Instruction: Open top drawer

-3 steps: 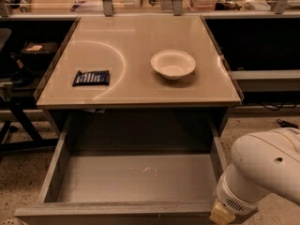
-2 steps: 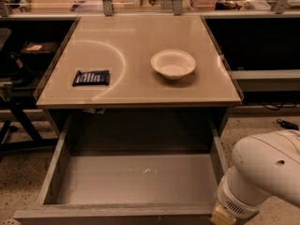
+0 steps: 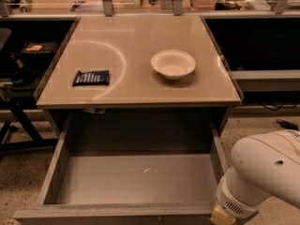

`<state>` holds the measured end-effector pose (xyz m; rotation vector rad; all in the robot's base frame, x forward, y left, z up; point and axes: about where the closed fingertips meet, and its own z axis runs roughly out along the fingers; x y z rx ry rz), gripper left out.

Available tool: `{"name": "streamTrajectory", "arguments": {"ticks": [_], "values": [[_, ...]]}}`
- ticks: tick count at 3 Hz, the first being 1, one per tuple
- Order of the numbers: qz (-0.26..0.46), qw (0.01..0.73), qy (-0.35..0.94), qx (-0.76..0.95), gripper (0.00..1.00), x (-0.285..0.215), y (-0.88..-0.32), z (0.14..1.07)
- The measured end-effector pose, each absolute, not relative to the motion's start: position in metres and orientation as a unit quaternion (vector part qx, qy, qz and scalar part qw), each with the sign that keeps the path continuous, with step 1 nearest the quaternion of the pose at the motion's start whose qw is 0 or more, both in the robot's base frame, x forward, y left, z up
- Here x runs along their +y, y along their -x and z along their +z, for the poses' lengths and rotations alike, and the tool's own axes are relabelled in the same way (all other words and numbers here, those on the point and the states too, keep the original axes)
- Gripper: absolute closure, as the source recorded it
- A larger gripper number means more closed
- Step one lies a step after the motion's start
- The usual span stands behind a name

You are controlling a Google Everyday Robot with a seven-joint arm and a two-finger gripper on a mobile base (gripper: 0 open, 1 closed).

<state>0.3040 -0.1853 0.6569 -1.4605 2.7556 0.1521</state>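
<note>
We see the top drawer (image 3: 117,182) pulled well out from under the counter (image 3: 140,36). Its plain grey floor is bare apart from a small white scuff (image 3: 149,171) near the middle. Its side walls run back into the dark opening below the counter's front edge, and its front edge lies along the bottom of the view.

On the beige counter stands a shallow white bowl (image 3: 173,63), upright, right of centre. A dark snack packet (image 3: 91,78) lies flat towards the left edge, well apart from the bowl. A pale curved streak of light crosses the surface between them.

The robot's white arm (image 3: 269,170) fills the lower right corner, just beside the drawer's right front corner. Its wrist section (image 3: 233,204), with a vented grille, points down and left to the bottom edge. The tool lies beyond that wrist, near the bottom edge of the view, and we cannot tell whether it is apart, together or clamped on anything.

A speckled floor (image 3: 18,182) shows on either side of the drawer. Dark shelving (image 3: 262,74) flanks the counter, and some clutter sits along the back.
</note>
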Motion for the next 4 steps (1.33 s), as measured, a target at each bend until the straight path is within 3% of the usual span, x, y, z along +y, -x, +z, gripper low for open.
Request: {"name": "streamTrajectory", "arguments": {"ticks": [2,3,4], "values": [[0.049,0.010,0.468,0.882,0.13,-0.1853,-0.3040,0.6569],[0.049,0.010,0.468,0.882,0.00,-0.1853,-0.3040,0.6569],[0.049,0.010,0.468,0.882,0.00,-0.1853,-0.3040,0.6569]]}}
